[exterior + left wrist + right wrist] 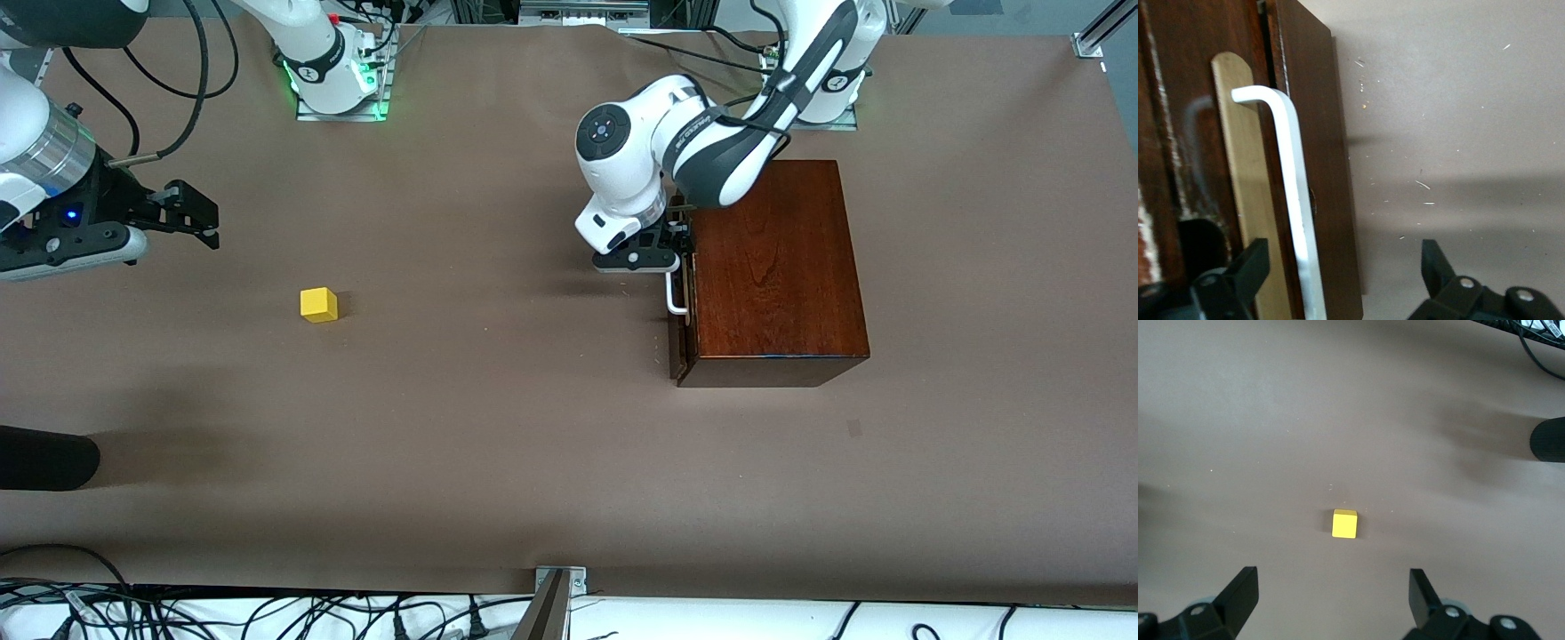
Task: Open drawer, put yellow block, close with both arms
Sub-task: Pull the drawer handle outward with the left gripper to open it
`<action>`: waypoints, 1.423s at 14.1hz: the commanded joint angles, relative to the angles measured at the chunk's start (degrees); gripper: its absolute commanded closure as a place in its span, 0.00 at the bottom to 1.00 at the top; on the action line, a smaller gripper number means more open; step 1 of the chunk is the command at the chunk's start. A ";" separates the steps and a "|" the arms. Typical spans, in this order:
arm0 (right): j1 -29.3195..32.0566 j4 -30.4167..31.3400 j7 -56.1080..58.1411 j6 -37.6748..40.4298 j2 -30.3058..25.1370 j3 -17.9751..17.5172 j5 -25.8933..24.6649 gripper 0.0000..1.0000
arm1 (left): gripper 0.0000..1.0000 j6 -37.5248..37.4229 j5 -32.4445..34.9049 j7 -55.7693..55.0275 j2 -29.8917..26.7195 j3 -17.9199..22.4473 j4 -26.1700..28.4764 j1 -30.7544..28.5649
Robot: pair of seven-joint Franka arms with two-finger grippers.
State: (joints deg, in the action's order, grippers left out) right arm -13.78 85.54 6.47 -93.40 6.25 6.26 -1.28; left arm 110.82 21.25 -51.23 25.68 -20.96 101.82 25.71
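The dark-brown wooden box (pixel 773 267) stands toward the left arm's end of the table. Its drawer front (pixel 682 342) sits against the box, facing the right arm's end. My left gripper (pixel 669 253) (pixel 1341 267) is open at that front, with the white bar handle (pixel 674 298) (pixel 1295 187) between its fingers and neither pad pressing on it. The yellow block (pixel 318 304) (pixel 1344 523) lies alone on the brown table toward the right arm's end. My right gripper (pixel 209 220) (pixel 1331 587) hangs open over the table beside the block, with nothing between its fingers.
A black rounded object (pixel 44 458) (pixel 1546 440) pokes in at the table's edge near the front camera, at the right arm's end. Cables (pixel 267 613) and a metal bracket (pixel 556 596) run along the front edge. Both bases (pixel 338 84) stand along the back.
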 commanded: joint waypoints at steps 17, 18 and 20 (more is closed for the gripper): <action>-0.10 -0.63 -0.40 1.02 0.17 -0.20 -0.48 0.00 | 0.00 10.38 1.16 -10.82 7.09 0.31 -5.82 6.62; -0.11 -0.72 -0.40 0.94 0.17 -0.29 -0.57 0.00 | 0.00 10.38 1.16 -10.91 8.32 0.31 -7.59 7.06; -0.02 -0.72 -0.49 0.68 0.26 -0.11 0.04 0.00 | 0.00 10.38 0.98 -11.52 10.08 0.40 -10.75 8.64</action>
State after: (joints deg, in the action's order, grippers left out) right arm -13.80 85.54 6.47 -93.37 6.40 6.21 -1.28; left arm 119.39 21.80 -60.64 31.33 -20.34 97.21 31.48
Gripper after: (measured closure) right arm 0.000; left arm 0.000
